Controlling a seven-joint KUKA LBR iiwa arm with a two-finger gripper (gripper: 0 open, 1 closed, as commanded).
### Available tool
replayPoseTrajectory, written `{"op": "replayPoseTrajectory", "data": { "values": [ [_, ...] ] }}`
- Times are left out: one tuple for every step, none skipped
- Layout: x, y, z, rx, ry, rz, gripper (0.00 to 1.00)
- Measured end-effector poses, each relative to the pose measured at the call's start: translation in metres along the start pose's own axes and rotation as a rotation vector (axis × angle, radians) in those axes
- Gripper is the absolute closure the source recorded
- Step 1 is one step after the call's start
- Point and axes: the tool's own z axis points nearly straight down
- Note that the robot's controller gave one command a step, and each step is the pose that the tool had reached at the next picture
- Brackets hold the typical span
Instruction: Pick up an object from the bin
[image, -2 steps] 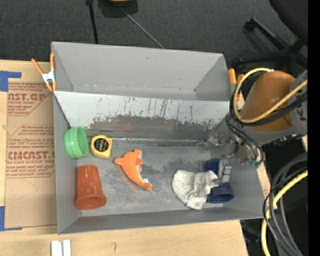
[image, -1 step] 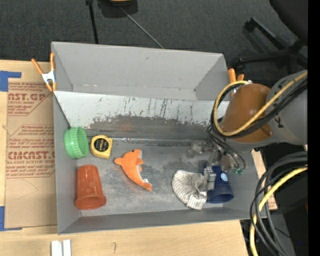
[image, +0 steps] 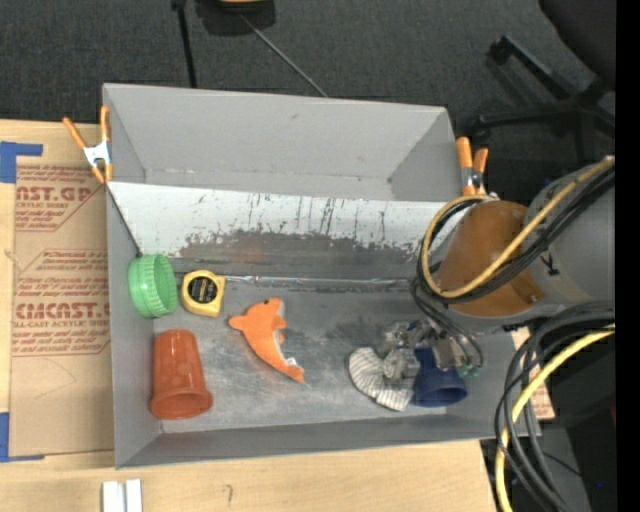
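- Grey metal bin (image: 280, 150) holds six loose things, spread apart on its scuffed floor rather than heaped.
- Orange fish-shaped toy (image: 265, 335) lies near the middle of the floor and serves as the landmark.
- To the right of the toy, the gripper (image: 420, 352) is low over the floor, at the end of the arm with its orange cover (image: 480, 260) and looped yellow-and-black cables (image: 432, 250).
- Whether the gripper is clenched or released cannot be told.
- Directly under and beside the gripper, right of the toy, lie a crumpled grey-and-white cloth (image: 372, 375) and a dark blue thing (image: 438, 385). The two touch each other, with the cloth on the side nearer the toy.
- Nothing can be seen gripped.
- Just left of the toy and a little farther back sits a yellow tape measure (image: 203, 293) with a round dark label, its writing too small to read.
- Left again, touching the tape measure, stands a green ribbed cap (image: 152, 285).
- Left of the toy and nearer the front wall, a red-orange plastic cup (image: 180, 375) lies on its side.
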Motion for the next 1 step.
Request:
{"op": "replayPoseTrajectory", "data": {
  "values": [
    [0.0, 0.0, 0.0, 0.0, 0.0, 0.0, 1.0]
  ]
}}
